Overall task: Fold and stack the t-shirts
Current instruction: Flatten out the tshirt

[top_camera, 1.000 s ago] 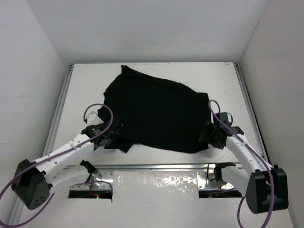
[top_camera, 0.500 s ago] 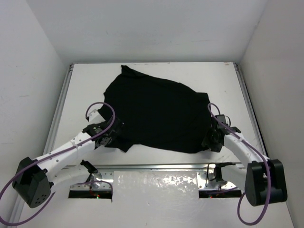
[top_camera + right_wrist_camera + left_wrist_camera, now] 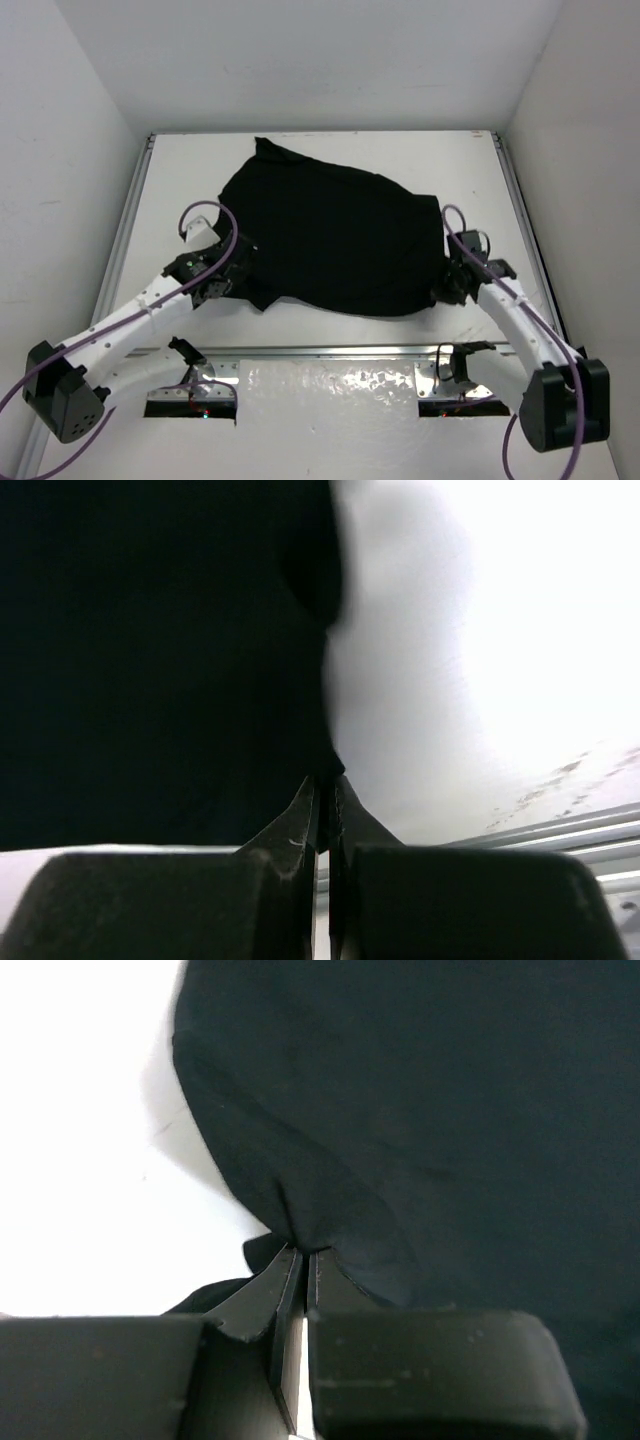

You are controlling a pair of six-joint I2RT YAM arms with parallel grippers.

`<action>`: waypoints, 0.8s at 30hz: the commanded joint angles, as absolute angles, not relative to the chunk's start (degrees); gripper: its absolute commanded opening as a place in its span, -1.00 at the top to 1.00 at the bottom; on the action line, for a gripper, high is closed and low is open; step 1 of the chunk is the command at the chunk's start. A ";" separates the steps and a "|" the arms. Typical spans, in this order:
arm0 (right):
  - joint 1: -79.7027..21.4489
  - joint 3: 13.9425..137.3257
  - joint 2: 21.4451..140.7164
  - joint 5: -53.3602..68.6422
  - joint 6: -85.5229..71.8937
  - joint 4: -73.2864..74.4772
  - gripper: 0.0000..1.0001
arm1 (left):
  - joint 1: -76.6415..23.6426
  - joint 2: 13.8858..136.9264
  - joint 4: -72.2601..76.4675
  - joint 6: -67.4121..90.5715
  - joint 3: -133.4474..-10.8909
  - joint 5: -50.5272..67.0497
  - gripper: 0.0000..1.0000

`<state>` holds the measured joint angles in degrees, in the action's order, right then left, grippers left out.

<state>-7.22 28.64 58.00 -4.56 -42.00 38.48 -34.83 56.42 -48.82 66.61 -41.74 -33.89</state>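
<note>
One plain black t-shirt [image 3: 325, 235] lies spread over the middle of the white table [image 3: 330, 145]. My left gripper [image 3: 238, 285] is shut on the shirt's near left corner; in the left wrist view [image 3: 305, 1252] a fold of black cloth [image 3: 300, 1200] rises out of its closed fingertips. At the near right corner my right gripper [image 3: 440, 292] is shut on the shirt's edge. The right wrist view shows that gripper [image 3: 325, 778] pinching the hem of the dark cloth [image 3: 160, 660] where it meets the table.
Metal rails run along the table's left side [image 3: 128, 225], right side [image 3: 522, 225] and near edge [image 3: 340, 350]. White walls enclose the table on three sides. Purple cables loop off both arms near the shirt's corners.
The right gripper has moved in onto the shirt's near right corner and shut on it. The left gripper, still shut on its corner, has shifted slightly up and back, lifting that edge.
</note>
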 commanded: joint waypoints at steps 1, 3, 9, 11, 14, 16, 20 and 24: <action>-8.44 44.26 52.31 -10.18 -39.48 48.21 1.00 | -34.28 52.40 -49.92 60.57 -53.92 -35.07 0.99; -8.26 54.68 50.98 -13.17 -37.80 53.67 1.00 | -34.28 51.16 -49.22 53.49 -59.21 -32.37 1.00; -8.35 90.26 54.39 -18.45 -31.65 65.27 1.00 | -34.28 49.84 -44.04 36.41 -87.33 -22.86 1.00; -8.35 99.36 58.59 -19.68 -30.33 68.10 1.00 | -34.19 49.57 -43.16 34.73 -96.71 -22.24 1.00; -8.35 114.23 64.22 -20.48 -28.31 72.06 1.00 | -34.28 51.23 -42.28 32.09 -108.14 -19.17 1.00; -8.35 121.88 66.00 -20.83 -26.64 73.30 1.00 | -34.28 53.68 -43.32 31.64 -113.79 -17.06 1.00; -8.35 127.44 67.76 -22.32 -23.65 71.81 1.00 | -34.28 59.49 -46.49 28.58 -127.42 -15.21 1.00; -8.35 125.26 67.68 -21.71 -23.03 70.23 1.00 | -34.28 61.79 -47.02 26.63 -130.88 -15.47 1.00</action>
<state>-8.82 126.78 66.26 -17.32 -26.55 68.82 -34.79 57.69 -46.52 30.48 -131.17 -14.41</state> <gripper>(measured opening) 0.002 0.010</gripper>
